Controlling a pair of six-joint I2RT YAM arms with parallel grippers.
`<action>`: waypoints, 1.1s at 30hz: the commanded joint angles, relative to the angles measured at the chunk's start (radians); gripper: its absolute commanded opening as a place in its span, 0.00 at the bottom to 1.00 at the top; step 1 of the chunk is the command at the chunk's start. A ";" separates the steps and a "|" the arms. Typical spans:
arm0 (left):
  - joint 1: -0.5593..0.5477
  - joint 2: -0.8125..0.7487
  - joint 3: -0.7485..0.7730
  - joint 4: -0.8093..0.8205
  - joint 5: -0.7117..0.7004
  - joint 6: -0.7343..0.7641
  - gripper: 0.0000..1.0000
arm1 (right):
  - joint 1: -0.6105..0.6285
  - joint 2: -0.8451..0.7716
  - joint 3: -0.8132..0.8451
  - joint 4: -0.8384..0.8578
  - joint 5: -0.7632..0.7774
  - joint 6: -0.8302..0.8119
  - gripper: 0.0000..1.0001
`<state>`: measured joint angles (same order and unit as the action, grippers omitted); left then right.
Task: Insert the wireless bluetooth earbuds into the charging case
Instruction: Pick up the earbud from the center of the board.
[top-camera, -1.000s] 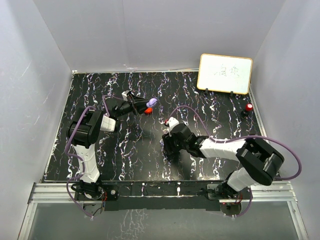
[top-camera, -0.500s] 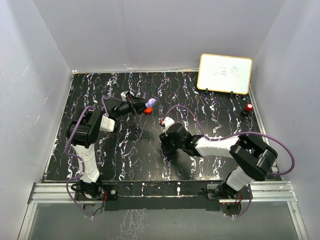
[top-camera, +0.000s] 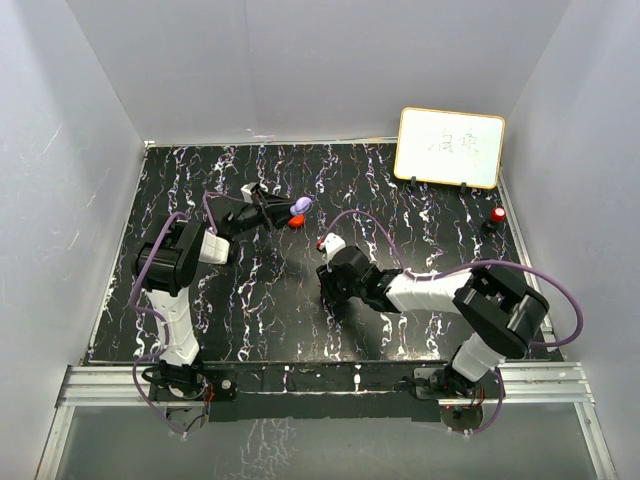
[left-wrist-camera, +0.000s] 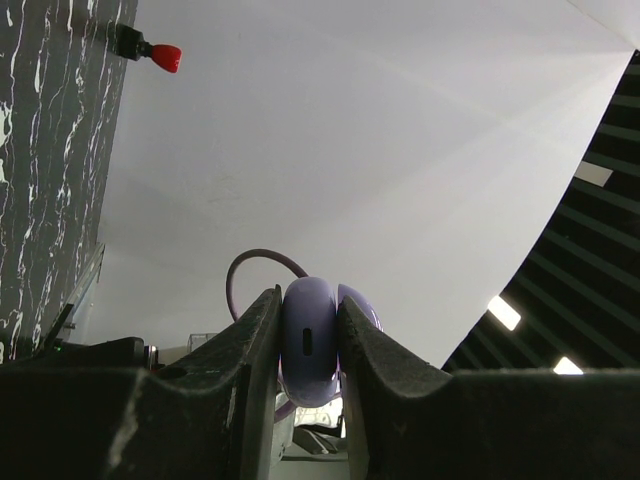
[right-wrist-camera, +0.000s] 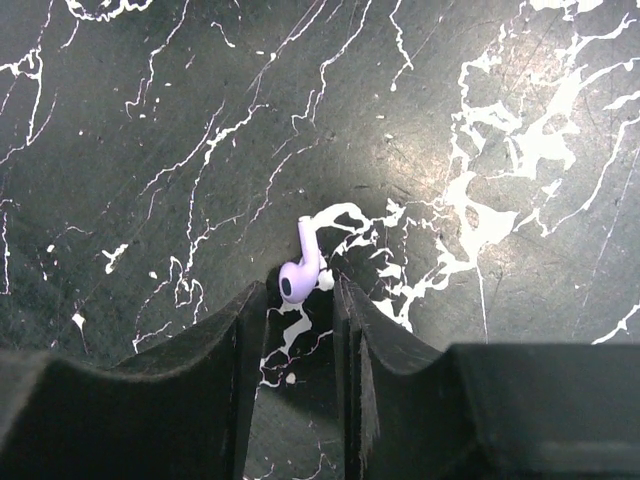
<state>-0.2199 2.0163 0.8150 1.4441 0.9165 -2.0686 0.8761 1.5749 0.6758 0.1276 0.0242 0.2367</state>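
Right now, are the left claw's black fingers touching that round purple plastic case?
Touching. The left wrist view shows the left gripper clamped on the round purple plastic case, both fingers flush against its sides.

Purple earbud hidden under right claw in top view; whiteboard writing too small to read

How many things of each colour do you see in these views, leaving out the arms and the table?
Purple: 2, the case and the earbud
Red: 2, the piece by the case and the knob
White: 1, the board
Total: 5
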 joint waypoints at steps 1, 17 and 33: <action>0.008 -0.034 -0.012 0.346 0.021 -0.127 0.00 | 0.007 0.014 0.037 0.034 0.014 -0.009 0.31; 0.013 -0.037 -0.015 0.346 0.022 -0.128 0.00 | 0.010 0.021 0.039 0.032 0.028 -0.011 0.16; 0.020 -0.048 0.029 0.346 0.048 -0.143 0.00 | -0.114 -0.091 0.232 -0.204 -0.176 0.068 0.12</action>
<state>-0.2089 2.0163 0.8055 1.4441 0.9207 -2.0686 0.8364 1.5467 0.8051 -0.0181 -0.0429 0.2653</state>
